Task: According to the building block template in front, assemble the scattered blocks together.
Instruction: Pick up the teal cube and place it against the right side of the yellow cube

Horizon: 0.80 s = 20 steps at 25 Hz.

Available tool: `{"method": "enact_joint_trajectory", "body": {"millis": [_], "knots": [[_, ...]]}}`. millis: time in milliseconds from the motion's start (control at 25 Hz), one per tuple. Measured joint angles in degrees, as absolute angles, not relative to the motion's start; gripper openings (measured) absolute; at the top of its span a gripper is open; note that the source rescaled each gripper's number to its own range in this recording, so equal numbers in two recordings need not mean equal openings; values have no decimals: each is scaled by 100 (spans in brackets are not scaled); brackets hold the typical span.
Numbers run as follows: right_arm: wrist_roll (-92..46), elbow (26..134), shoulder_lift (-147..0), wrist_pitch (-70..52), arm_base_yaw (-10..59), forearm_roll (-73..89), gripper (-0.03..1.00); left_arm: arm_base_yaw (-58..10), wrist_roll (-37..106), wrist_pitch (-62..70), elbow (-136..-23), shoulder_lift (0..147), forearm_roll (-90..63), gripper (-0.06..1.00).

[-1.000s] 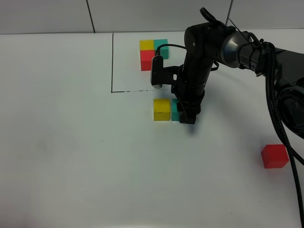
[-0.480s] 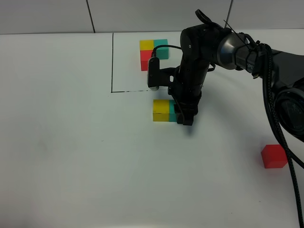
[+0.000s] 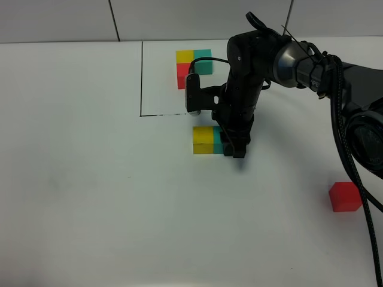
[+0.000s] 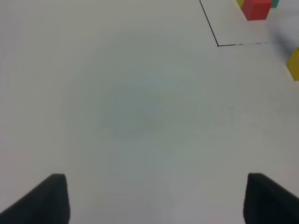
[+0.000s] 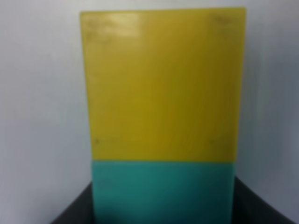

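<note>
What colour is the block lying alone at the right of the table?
The lone block is red, seen best in the exterior high view.

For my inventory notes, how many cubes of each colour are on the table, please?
Yellow: 2 (framed yellow cube, loose yellow cube)
Teal: 2 (framed teal cube, loose teal cube)
Red: 2 (framed red cube, loose red cube)
Total: 6

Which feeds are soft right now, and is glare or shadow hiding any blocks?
Exterior high: sharp, evenly lit, no glare; only a faint shadow under the right gripper. Right wrist: yellow cube and teal cube fill the frame, edges soft. Left wrist: sharp overall, the template crisp but partly cropped.
</note>
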<state>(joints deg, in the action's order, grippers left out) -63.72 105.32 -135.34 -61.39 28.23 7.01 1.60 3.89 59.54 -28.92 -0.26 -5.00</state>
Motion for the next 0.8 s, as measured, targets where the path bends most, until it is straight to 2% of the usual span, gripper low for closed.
{"method": "enact_joint_trajectory", "body": {"millis": [800], "knots": [[-6667, 10539, -13540, -6150, 2823, 696, 3, 160, 389, 5954, -2892, -26, -500, 70]]}}
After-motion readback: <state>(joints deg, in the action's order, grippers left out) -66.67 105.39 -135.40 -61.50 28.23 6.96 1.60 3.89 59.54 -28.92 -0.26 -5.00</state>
